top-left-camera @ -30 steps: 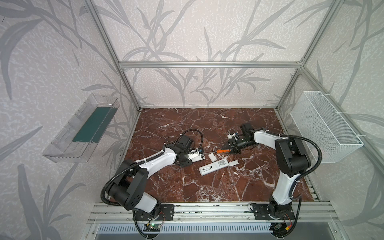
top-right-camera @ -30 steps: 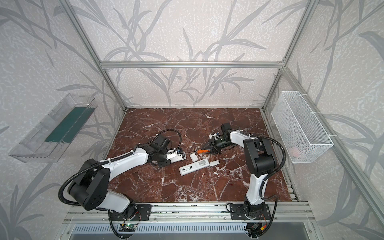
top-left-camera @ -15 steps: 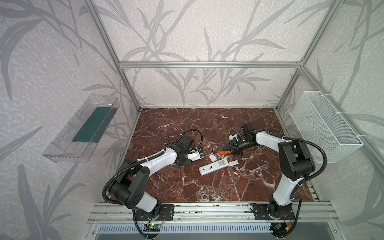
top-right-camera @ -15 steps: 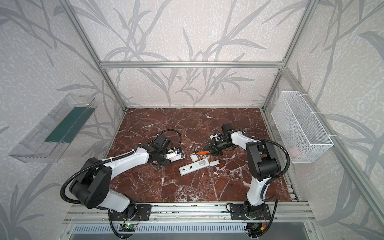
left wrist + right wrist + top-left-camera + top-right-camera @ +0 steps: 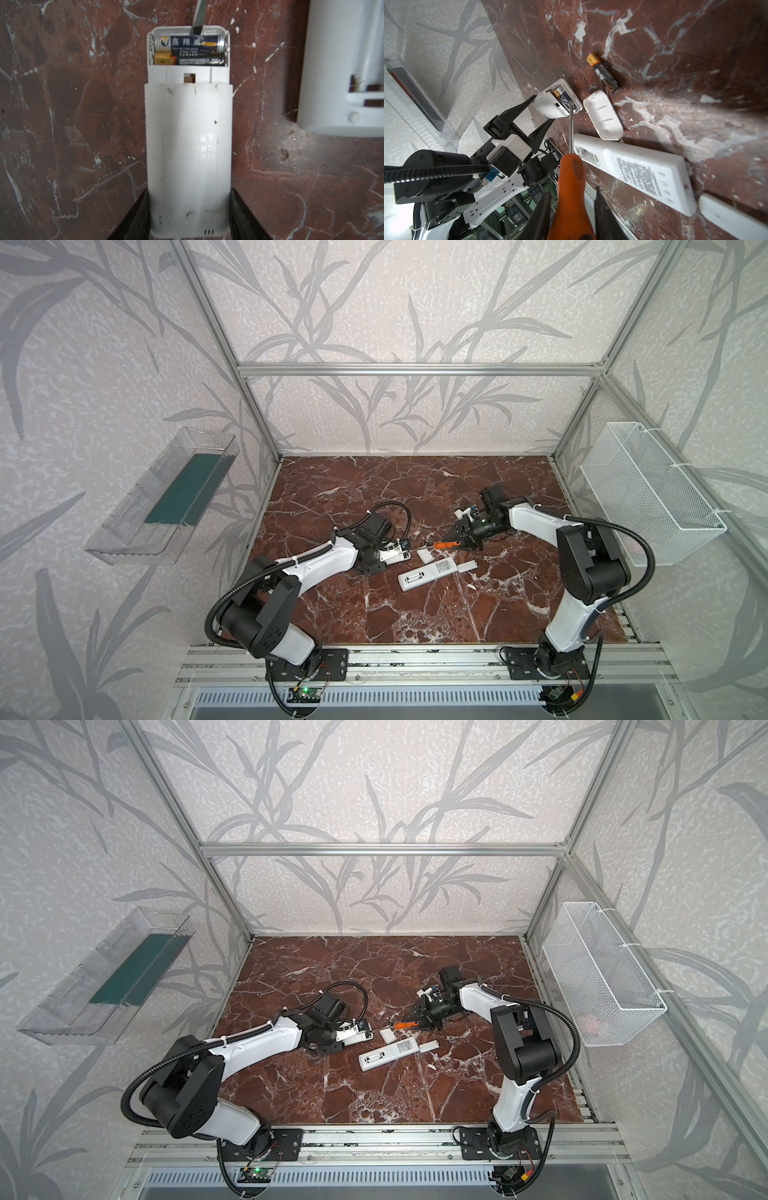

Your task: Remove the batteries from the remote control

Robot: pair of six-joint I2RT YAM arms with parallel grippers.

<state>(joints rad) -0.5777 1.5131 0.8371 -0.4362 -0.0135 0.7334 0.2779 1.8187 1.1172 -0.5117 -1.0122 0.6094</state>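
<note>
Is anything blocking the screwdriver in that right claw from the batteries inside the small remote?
Nothing visible does. The remote is open, a loose cover lies beside it, and the screwdriver in the right claw has its tip at the exposed batteries.

A robotics lab cell: aluminium frame point(image 5: 415, 369), leaf-patterned wall panels point(image 5: 374, 302), a marble-look bench point(image 5: 374, 489), robot arms point(image 5: 320, 562) bolted to a front rail point(image 5: 415, 659).
</note>
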